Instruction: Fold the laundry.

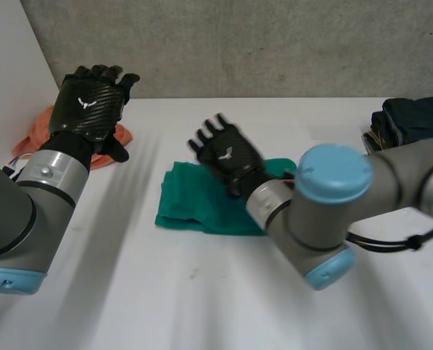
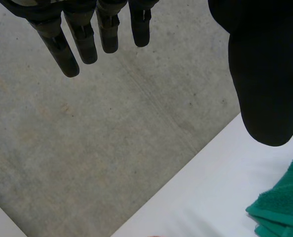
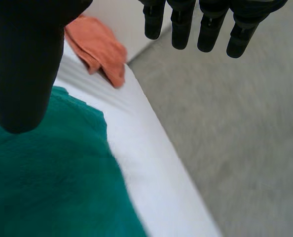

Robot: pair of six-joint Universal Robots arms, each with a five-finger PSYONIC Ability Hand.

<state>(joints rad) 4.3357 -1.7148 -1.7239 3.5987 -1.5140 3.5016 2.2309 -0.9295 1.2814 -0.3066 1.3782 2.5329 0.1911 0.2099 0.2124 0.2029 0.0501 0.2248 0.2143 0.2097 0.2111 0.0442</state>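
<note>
My right hand (image 1: pixel 227 154) hovers over the far edge of the green cloth (image 1: pixel 194 208) at mid-desk (image 1: pixel 165 292). Its fingers are straight and grip nothing, placed ready for a fold. My left hand (image 1: pixel 91 106), also released, hangs above the orange cloth (image 1: pixel 36 135), clear of the work.

L hand (image 1: pixel 91 102), R hand (image 1: pixel 229 157): fingers straight, relaxed.
</note>
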